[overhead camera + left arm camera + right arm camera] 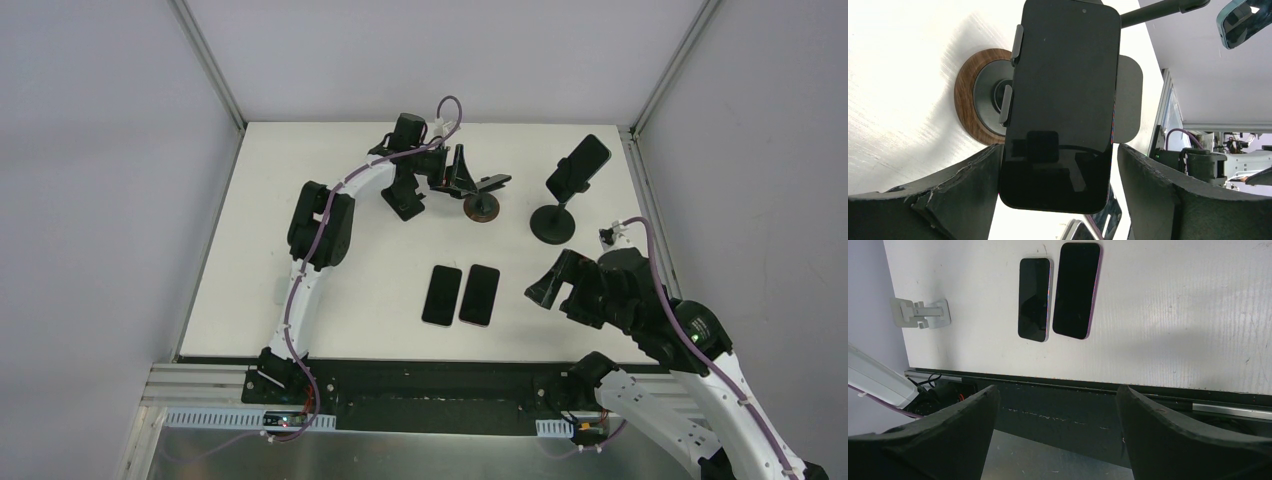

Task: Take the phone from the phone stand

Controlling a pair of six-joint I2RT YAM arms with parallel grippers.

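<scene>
Two spread fingers (963, 190) of the left gripper (1058, 155) flanked the phone (1064, 75) clamped on its stand (964, 107), where a lopsided squeeze might topple the stand; the right gripper (1057, 392) hung agape, empty

The phone (1063, 100) fills the middle, its dark screen facing the camera, upright on the stand (1128, 100). Two small clips (1018, 45) grip its left edge. Behind it sits the stand's round base (968, 100), ringed in wood, on the white desk (898, 75). The left hand (1060, 155) straddles the phone's lower half: one finger (958, 190) is at its left edge, and the other finger (1173, 200) is just off its right edge with a thin gap. A second phone (1243, 20) shows at the top right corner. Below the phone, the ends of two flat phones (1108, 215) peek out on the desk.
</scene>
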